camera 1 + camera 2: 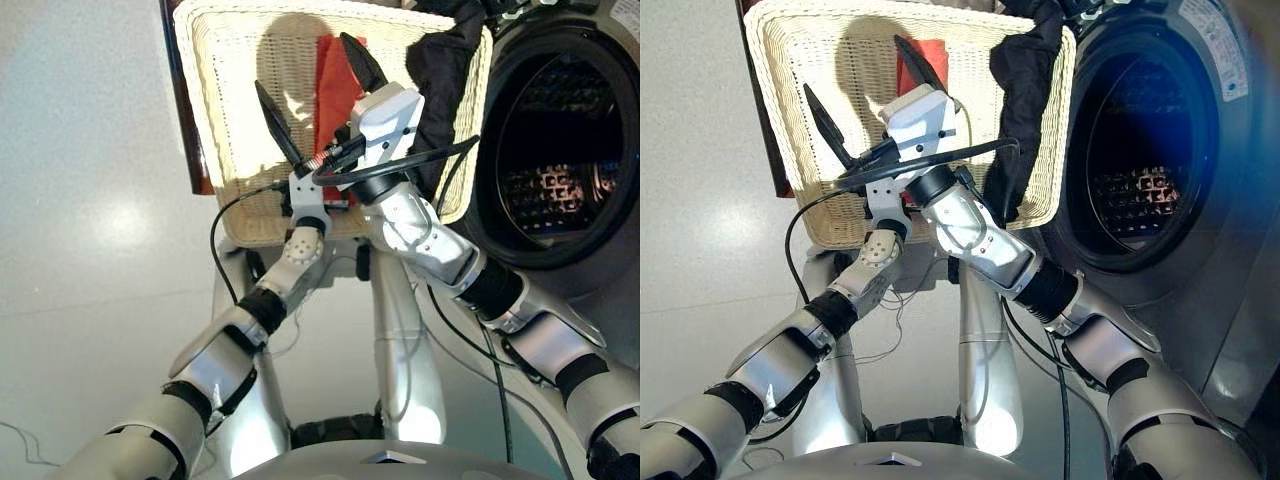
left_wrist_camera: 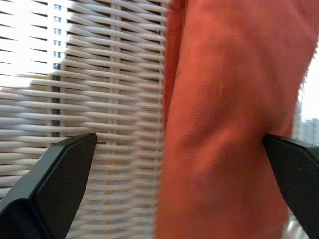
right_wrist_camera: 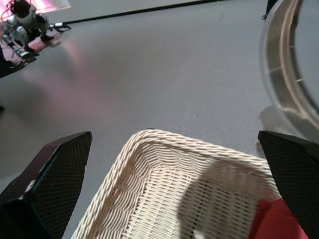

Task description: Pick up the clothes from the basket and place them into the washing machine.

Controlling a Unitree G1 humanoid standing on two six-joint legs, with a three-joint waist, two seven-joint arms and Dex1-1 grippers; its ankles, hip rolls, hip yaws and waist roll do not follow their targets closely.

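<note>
The cream wicker basket (image 1: 240,70) stands in front of me, left of the washing machine (image 1: 1200,250) with its open drum (image 1: 555,130). A coral-red cloth (image 1: 335,90) lies in the basket. A black cloth (image 1: 445,75) hangs over the basket's right rim by the drum. My left gripper (image 2: 179,139) is open low in the basket, the coral-red cloth between its fingers (image 1: 277,120) and close to one of them. Crossing just above it, my right gripper (image 3: 174,134) is open with nothing in it, pointing at the basket's far rim (image 3: 164,137).
A dark brown panel (image 1: 185,110) runs along the basket's left side. The machine's round glass door (image 3: 294,64) stands open beyond the basket's far right corner. Black cables (image 1: 420,160) loop over both wrists. Grey floor (image 1: 90,200) lies to the left, with some equipment (image 3: 22,30) far off.
</note>
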